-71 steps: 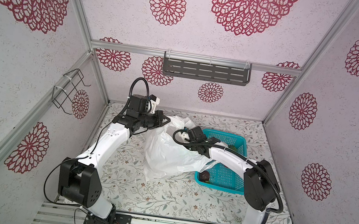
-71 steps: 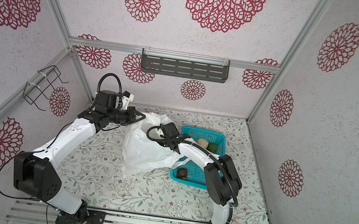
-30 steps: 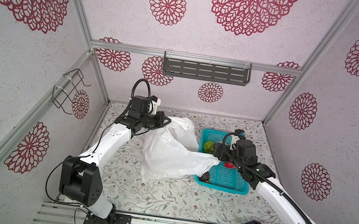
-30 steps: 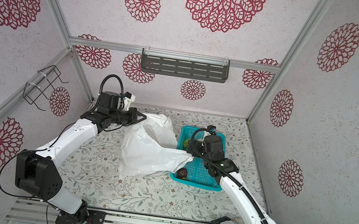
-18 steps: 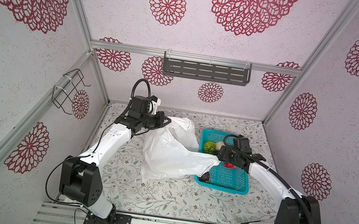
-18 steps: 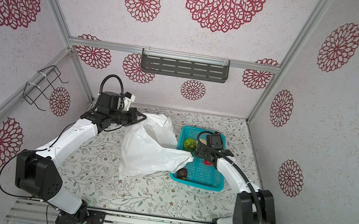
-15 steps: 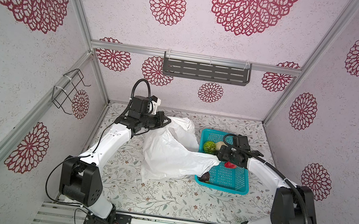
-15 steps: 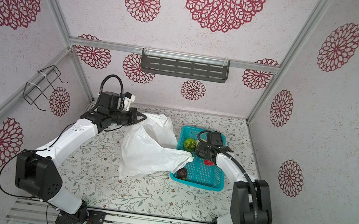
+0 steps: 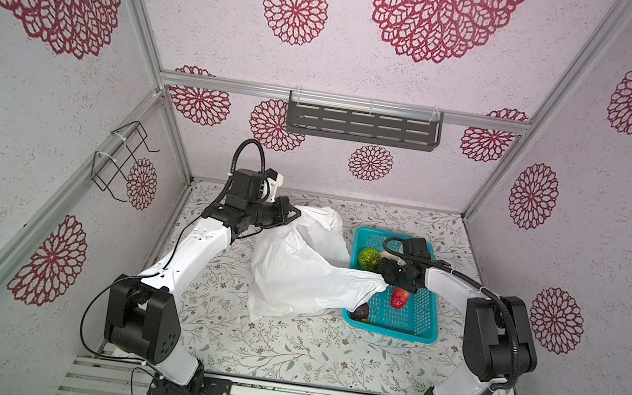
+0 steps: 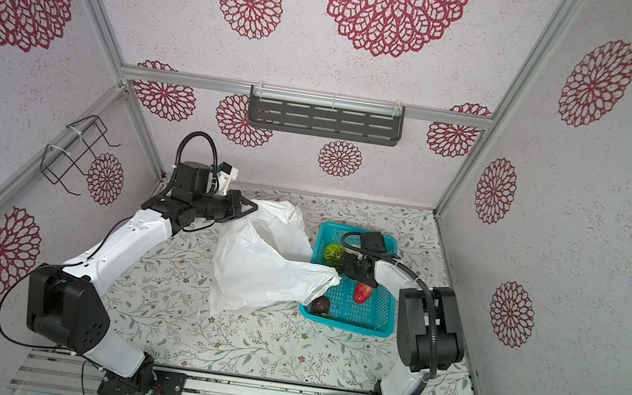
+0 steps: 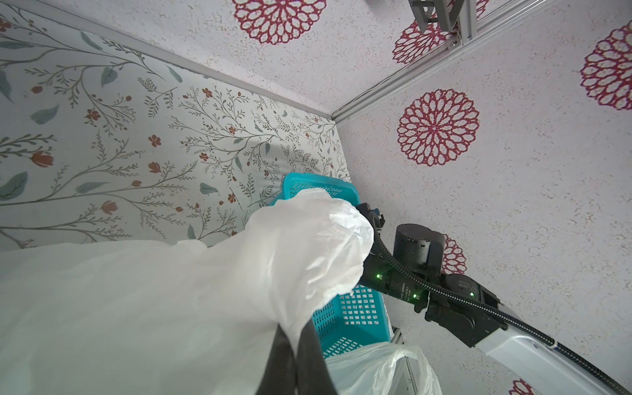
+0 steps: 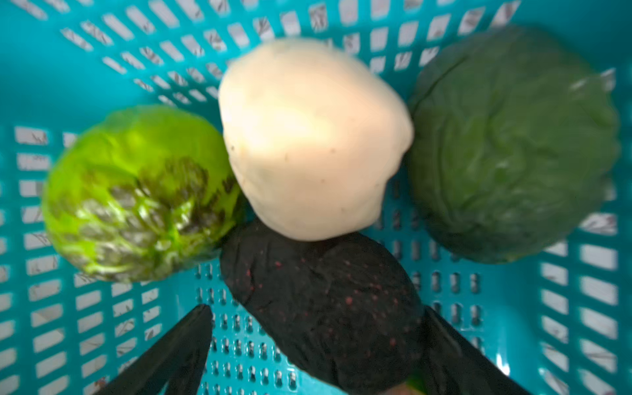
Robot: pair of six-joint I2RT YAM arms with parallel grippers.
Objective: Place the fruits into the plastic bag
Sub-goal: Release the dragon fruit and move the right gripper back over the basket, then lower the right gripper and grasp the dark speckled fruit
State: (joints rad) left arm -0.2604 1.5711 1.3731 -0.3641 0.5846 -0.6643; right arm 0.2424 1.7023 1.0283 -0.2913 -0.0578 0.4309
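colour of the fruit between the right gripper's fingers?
The fruit is near-black with red speckles; shows best in the right wrist view.

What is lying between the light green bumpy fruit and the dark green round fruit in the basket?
The cream fruit lies between the light green fruit and the dark green fruit; the right wrist view shows it.

A lab test booth: wallpapered panels in aluminium framing around the table (robot arms bolted at its front).
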